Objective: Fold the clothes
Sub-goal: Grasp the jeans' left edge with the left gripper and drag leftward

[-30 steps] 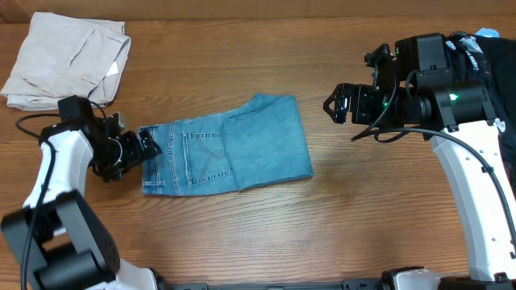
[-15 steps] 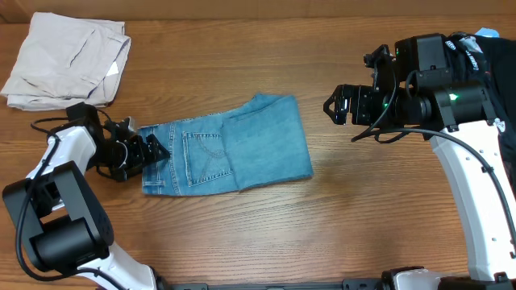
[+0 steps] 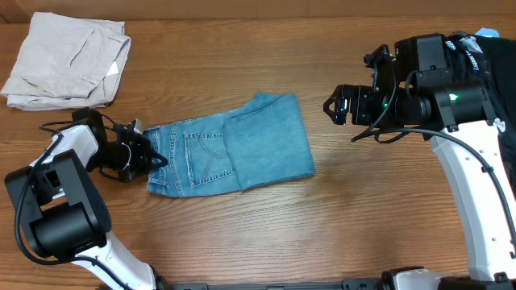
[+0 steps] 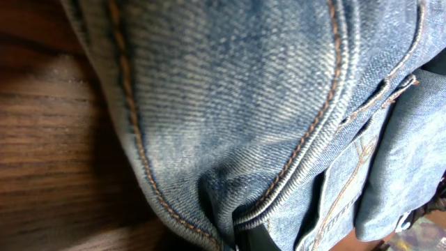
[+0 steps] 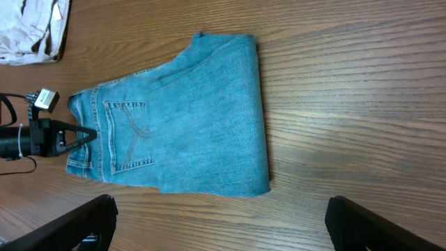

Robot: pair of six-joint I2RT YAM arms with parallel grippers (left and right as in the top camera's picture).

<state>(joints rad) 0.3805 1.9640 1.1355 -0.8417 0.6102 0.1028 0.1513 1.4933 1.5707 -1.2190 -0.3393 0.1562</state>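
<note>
The clothes are light blue jeans (image 3: pixel 234 145), folded into a short bundle in the middle of the table, back pocket up. My left gripper (image 3: pixel 155 155) lies low at their left end and is shut on the waistband edge. The left wrist view is filled with bunched denim (image 4: pixel 244 104), its seam pinched at my left gripper (image 4: pixel 254 240). My right gripper (image 3: pixel 332 106) hangs open to the right of the jeans, apart from them. In the right wrist view the jeans (image 5: pixel 188 118) lie ahead of my right gripper (image 5: pixel 223 216), whose fingers (image 5: pixel 90 216) stand wide with nothing between them.
A folded beige garment (image 3: pixel 68 60) lies at the table's far left corner, also visible in the right wrist view (image 5: pixel 31 28). Bare wooden table (image 3: pixel 266 234) stretches in front of the jeans and to their right.
My left gripper slid right onto the jeans' waistband and shut on it. The jeans' left end shifted slightly right. The right arm stayed still.
</note>
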